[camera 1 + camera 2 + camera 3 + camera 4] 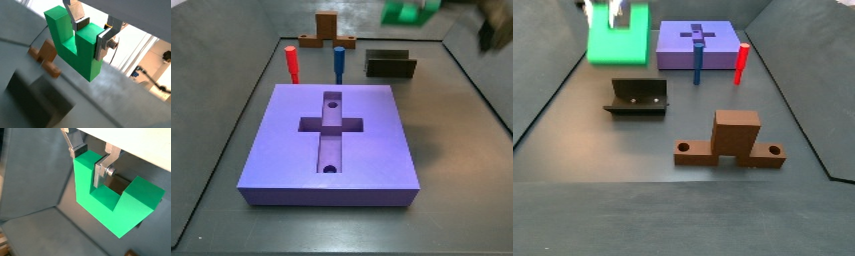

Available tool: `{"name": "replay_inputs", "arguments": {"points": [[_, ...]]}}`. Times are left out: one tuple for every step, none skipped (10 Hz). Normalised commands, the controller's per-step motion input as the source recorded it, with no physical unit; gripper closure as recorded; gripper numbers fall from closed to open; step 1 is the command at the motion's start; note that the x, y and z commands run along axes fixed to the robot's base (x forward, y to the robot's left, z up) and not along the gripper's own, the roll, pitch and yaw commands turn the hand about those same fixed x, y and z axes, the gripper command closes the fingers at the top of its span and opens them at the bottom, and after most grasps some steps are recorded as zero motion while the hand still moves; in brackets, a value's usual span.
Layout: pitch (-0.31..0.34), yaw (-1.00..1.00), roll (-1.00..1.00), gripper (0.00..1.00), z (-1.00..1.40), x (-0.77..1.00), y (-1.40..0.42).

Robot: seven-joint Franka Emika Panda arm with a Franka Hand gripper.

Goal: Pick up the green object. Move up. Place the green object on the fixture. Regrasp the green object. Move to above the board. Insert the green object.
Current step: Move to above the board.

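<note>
The green object [75,46] is a bright green U-shaped piece hanging in the air, well above the floor. My gripper [92,31] is shut on one of its prongs, with a silver finger [100,172] flat against each side; in the other wrist view the gripper [90,160] holds the same prong. In a side view the green object [616,40] hangs high, up and to the left of the fixture [637,97]. The dark fixture [392,64] stands bare behind the lavender board [372,150], whose cross slot is vacant. The green object [412,12] shows blurred at the top edge.
A brown wooden stand [734,140] sits on the floor near the fixture, also seen as the stand [334,30] at the back. A red peg [291,63] and a blue peg [339,63] stand upright by the board's far edge. Grey walls enclose the floor.
</note>
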Motion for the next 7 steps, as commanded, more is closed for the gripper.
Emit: {"name": "replay_inputs", "arguments": {"points": [[0.059,-0.01,0.00,1.00,1.40,0.00,0.00],[0.068,0.00,-0.01,1.00,1.40,0.00,0.00],[0.077,0.01,-0.01,1.00,0.97,0.01,-0.01],[0.091,0.02,0.00,1.00,0.59,0.03,-0.01],[0.108,0.03,0.00,1.00,0.29,0.05,-0.02],[0.116,0.04,0.00,1.00,0.20,0.05,-0.02],[0.124,0.05,-1.00,1.00,0.28,-1.38,-1.40]]}}
